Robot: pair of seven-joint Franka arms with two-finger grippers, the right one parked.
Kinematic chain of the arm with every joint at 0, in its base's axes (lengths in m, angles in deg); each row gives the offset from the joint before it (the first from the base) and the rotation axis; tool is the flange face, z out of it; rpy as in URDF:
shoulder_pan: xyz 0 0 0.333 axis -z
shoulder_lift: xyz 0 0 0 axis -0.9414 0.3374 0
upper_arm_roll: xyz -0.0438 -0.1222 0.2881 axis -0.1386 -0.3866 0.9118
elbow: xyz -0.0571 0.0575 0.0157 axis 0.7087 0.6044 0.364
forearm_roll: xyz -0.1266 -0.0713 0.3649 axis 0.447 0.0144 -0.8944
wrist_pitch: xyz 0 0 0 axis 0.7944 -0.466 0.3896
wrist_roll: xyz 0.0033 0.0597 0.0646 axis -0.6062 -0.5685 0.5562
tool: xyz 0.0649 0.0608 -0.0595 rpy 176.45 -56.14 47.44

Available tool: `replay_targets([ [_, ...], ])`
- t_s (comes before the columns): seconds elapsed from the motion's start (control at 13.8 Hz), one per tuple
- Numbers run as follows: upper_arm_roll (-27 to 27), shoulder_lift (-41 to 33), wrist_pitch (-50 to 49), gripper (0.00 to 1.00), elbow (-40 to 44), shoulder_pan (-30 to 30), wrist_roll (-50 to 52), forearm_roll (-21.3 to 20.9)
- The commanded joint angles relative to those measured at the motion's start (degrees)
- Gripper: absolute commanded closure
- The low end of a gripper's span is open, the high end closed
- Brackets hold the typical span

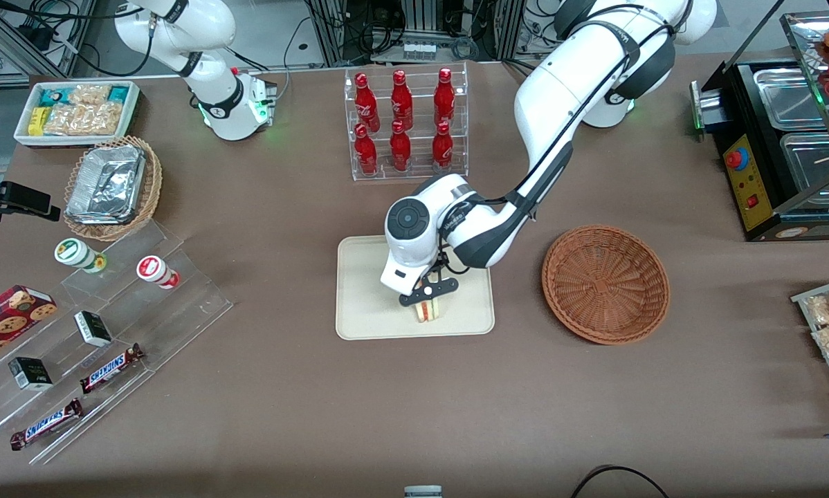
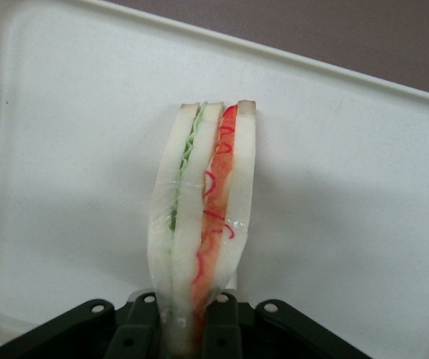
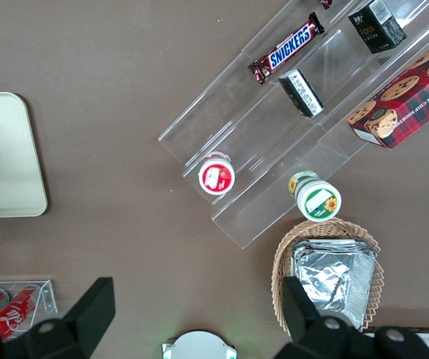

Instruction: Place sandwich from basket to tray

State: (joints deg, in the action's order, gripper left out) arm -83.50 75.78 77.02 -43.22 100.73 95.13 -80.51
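Note:
My left gripper (image 1: 428, 299) is over the cream-white tray (image 1: 366, 290) and is shut on the sandwich (image 1: 427, 310), a pale bread wedge with red-orange and green filling. In the left wrist view the sandwich (image 2: 203, 217) stands on edge between the black fingers (image 2: 229, 325), over the tray (image 2: 65, 149); I cannot tell whether it touches the tray. The reddish-brown wicker basket (image 1: 605, 282) stands empty beside the tray, toward the working arm's end of the table. A corner of the tray also shows in the right wrist view (image 3: 5, 157).
A clear rack of red bottles (image 1: 404, 121) stands farther from the front camera than the tray. Toward the parked arm's end are a clear stepped shelf with snack bars and cups (image 1: 103, 332), a tan basket with foil containers (image 1: 110, 187) and a white snack bin (image 1: 75, 111). A black appliance (image 1: 781, 152) stands at the working arm's end.

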Motion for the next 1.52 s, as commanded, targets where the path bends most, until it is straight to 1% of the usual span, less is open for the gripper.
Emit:
replay_targets([
  [0.0,-0.09,1.03,-2.69,1.0,3.45,1.19,1.02,1.57],
  [0.07,0.0,1.2,-2.51,1.0,3.45,1.28,1.02,1.57],
  [0.15,0.0,1.38,-2.25,0.95,3.45,1.28,1.02,1.57],
  [0.22,0.0,1.55,-2.07,0.79,3.45,1.28,1.1,1.57],
  [0.36,0.0,2.08,-1.63,0.37,3.54,1.28,1.1,1.57],
  [0.44,0.0,2.08,-1.54,0.08,3.54,1.28,1.1,1.57],
  [0.51,0.0,2.08,-1.54,0.0,3.54,1.28,1.1,1.57],
  [0.73,-0.09,0.95,-2.59,0.0,3.54,1.11,1.1,1.66],
  [1.09,-0.18,-6.16,-9.44,0.0,4.94,0.49,-0.12,1.66],
  [1.23,0.0,-9.07,-11.38,0.0,4.86,-0.12,-3.97,1.75],
  [1.38,-0.18,-10.57,-13.31,0.0,4.86,-2.66,-7.84,1.83],
  [1.45,-0.35,-11.53,-13.84,0.0,4.68,-4.76,-11.86,2.1],
])
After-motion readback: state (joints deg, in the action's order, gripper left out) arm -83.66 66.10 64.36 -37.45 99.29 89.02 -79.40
